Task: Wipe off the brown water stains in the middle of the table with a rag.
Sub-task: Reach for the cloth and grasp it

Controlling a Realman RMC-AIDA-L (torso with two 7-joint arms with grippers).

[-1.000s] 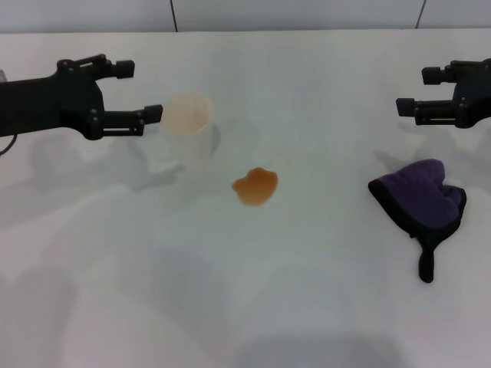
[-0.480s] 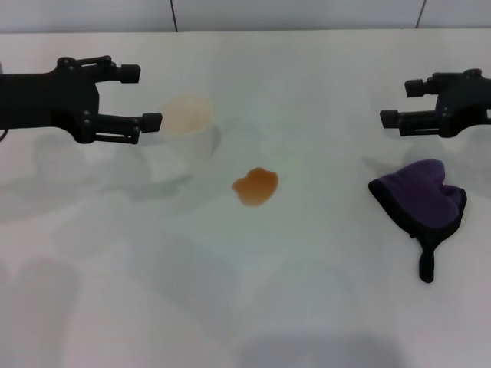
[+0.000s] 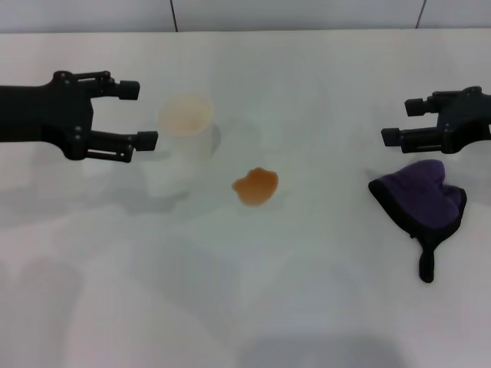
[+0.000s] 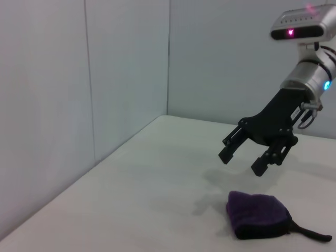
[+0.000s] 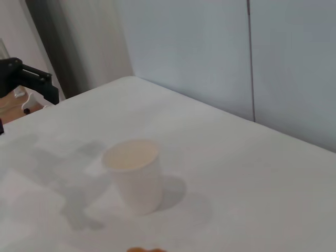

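The brown water stains (image 3: 255, 186) form one small orange-brown blot in the middle of the white table (image 3: 307, 291); a sliver of the blot (image 5: 144, 250) shows in the right wrist view. The dark purple rag (image 3: 420, 201) lies at the right, its black tail pointing toward the near edge, and also shows in the left wrist view (image 4: 257, 215). My right gripper (image 3: 400, 121) hovers open just behind the rag without touching it; the left wrist view shows this gripper (image 4: 242, 161) above the cloth. My left gripper (image 3: 140, 115) is open, left of the cup and holding nothing.
A white paper cup (image 3: 186, 130) with a tan-tinted inside stands upright behind and left of the blot, and is seen again in the right wrist view (image 5: 135, 176). Grey wall panels rise behind the table's far edge.
My left gripper has drawn back a little from the cup, toward the near side. My right gripper has shifted left and nearer, closing in on the rag. The rag, cup and blot stay put.
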